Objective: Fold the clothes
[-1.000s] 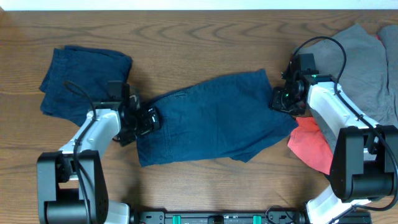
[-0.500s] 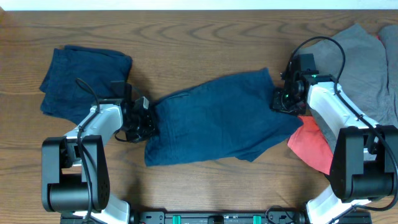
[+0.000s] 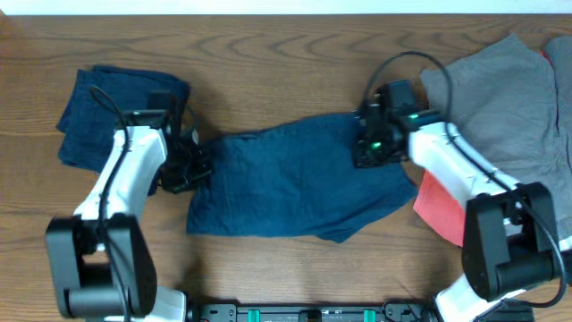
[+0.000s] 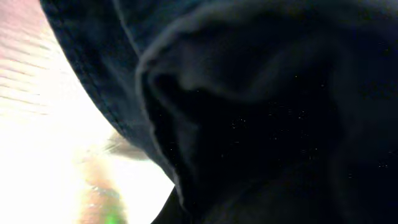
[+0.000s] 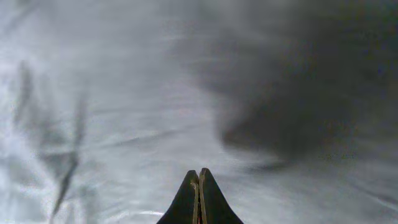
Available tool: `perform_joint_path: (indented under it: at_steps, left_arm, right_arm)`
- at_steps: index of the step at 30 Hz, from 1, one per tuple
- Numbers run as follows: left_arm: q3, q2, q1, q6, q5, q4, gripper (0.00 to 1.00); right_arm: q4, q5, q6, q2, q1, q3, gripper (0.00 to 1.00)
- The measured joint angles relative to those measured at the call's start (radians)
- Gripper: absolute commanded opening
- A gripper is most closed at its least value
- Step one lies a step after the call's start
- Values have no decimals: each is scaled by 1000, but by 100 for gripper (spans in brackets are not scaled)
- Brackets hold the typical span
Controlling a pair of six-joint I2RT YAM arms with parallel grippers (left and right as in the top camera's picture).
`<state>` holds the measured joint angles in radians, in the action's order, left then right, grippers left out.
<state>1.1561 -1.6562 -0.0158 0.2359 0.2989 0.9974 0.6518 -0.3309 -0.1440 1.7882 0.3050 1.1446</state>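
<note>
Left fingers (image 3: 185, 167) are clamping the shorts (image 3: 295, 183) at the left edge; right fingers (image 5: 198, 186) are pressing together at the right, holding nothing; both should be lifting evenly, cloth taut

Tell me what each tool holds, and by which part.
Only the left holds the spread navy shorts: the left tool pinches their left edge, and the right tool appears shut and empty above their upper right edge.

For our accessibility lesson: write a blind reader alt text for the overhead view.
Navy shorts lie spread on a wooden table, left gripper shut on their left edge, right gripper shut at their top right. A folded navy garment lies left, grey garment and red garment right.
</note>
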Motion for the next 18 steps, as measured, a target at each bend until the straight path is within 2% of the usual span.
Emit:
perform_joint_path:
  at_steps: [9,18]
  left_arm:
    - [71,169,0,24,20,14,6]
    - [95,242,0,53,81,15,6]
  right_arm:
    - [-131,-30,-47,0,269,0,1]
    - [-321,60,-87,26,429,-3,1]
